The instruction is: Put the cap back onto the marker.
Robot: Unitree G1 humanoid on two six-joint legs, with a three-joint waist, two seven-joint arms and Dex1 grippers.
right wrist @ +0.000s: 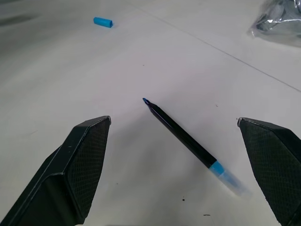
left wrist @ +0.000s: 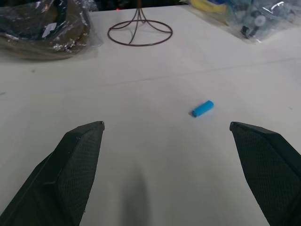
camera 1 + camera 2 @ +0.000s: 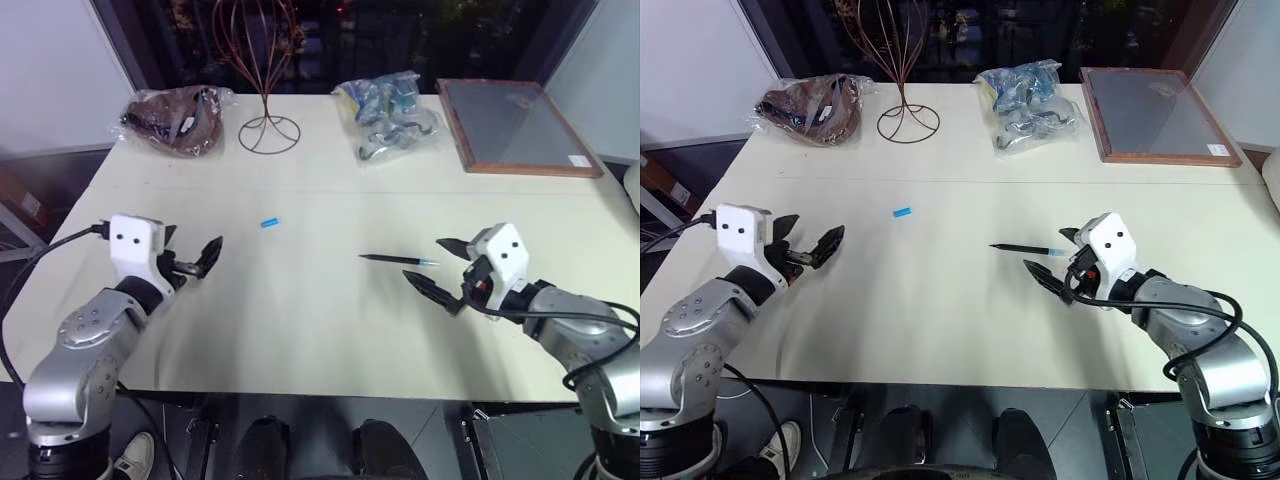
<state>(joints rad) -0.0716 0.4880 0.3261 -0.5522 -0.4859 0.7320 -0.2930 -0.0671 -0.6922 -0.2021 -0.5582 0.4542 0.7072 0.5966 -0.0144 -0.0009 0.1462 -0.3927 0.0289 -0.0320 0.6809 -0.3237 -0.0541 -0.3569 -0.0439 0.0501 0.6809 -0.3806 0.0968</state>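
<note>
Head stereo pair: high, looking fwd and down over whole worktop (image 3: 320, 330), both arms in shot, near-identical coverage. L wrist cam: low, close, facing along left claw (image 2: 167, 141) toward cap (image 2: 202, 108). R wrist cam: low, close, over marker (image 1: 186, 139); cap far off. Both wrist cams share cap.

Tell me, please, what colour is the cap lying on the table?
Bright light blue; the cap shows best in the left wrist view.

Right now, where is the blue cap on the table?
The cap lies loose on the table, left of centre, ahead of the open left gripper and well left of the marker.
</note>
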